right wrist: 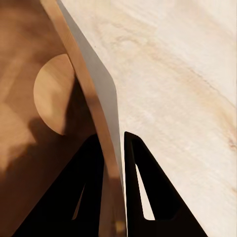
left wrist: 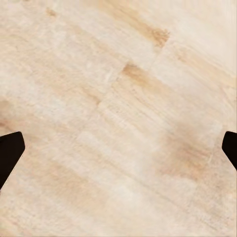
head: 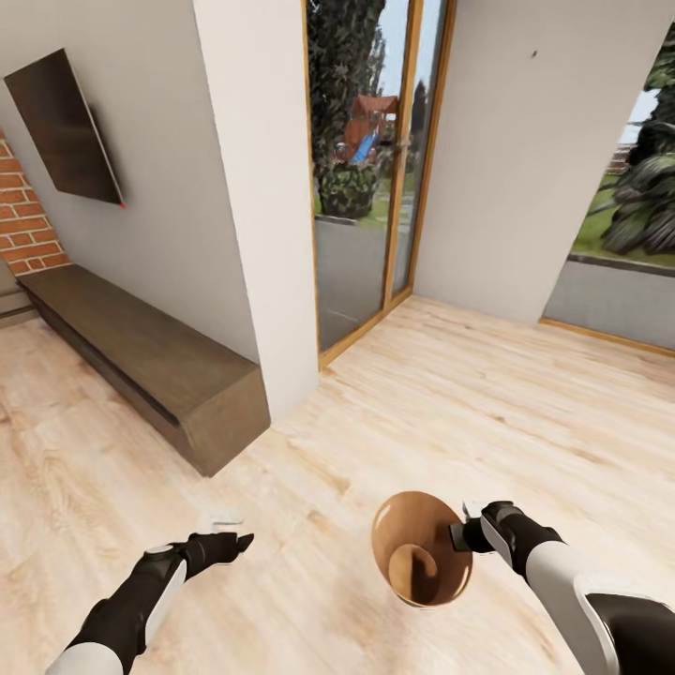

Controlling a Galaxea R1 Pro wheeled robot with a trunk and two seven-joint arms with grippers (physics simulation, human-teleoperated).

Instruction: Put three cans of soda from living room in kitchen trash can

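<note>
The right tool (head: 466, 534) sits at about 5 o'clock in the head view, clamped on the rim of the bin (head: 419, 548). In the right wrist view the two dark fingers (right wrist: 143, 187) pinch the bin's thin wall (right wrist: 101, 94), one finger inside against the glossy orange-brown lining and one outside on the pale grey face. The bin hangs tilted above the wood floor (head: 469, 403), its mouth turned toward the camera so that the round bottom shows; nothing lies inside it.

At about 7 o'clock the left tool (head: 230, 530) hangs over the floor with its fingers apart; in the left wrist view the dark fingertips (left wrist: 10, 150) stand at opposite edges with bare planks (left wrist: 118, 118) between them, holding nothing.

Farther off, at 10 o'clock, a long low dark wood bench (head: 141, 361) runs along the wall. Above it, near 11 o'clock, a black TV (head: 66, 127) is mounted on the grey wall, with a brick chimney (head: 23, 211) just beside it. At 12 o'clock a white pillar (head: 262, 187) stands next to a wood-framed glass door (head: 375, 178) showing trees outside. At 2 o'clock a window (head: 637, 178) opens onto a garden.
</note>
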